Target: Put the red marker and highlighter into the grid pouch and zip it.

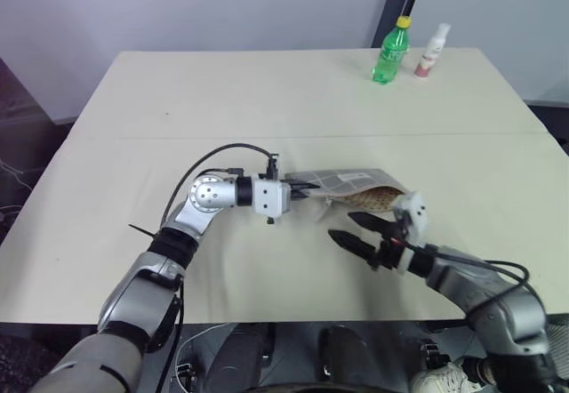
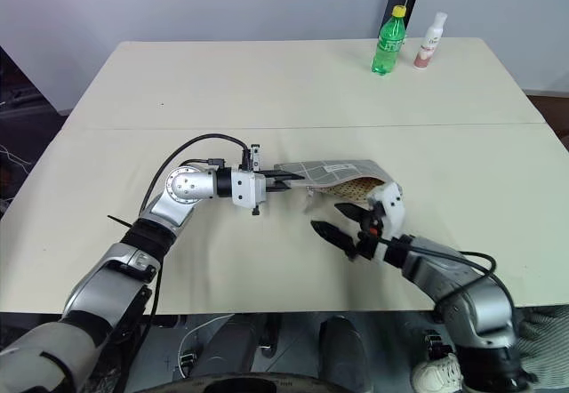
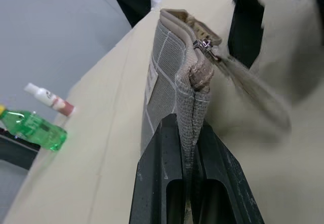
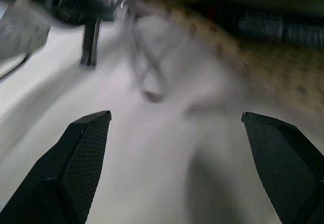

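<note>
While left gripper [image 1: 300, 190] clamps grid pouch [image 1: 351, 182], right gripper [image 1: 359, 232] agape over beige table [image 1: 267, 91].

Bright even indoor light, soft shadows on the table [image 1: 267, 100], right wrist view heavily motion-blurred

Lots of bare table, with one crowded spot near the front.

The big cream table [image 1: 267, 91] is bare on its left side and across the middle. A green plastic bottle with a yellow cap [image 1: 390, 51] and a small white bottle [image 1: 432, 51] stand at the far right edge. Near the front, the grey grid pouch [image 1: 347, 182] is pinched at its end by the left gripper [image 1: 298, 190]. The wide-spread right gripper [image 1: 360, 230] hangs just beside the pouch's open mouth.
</note>
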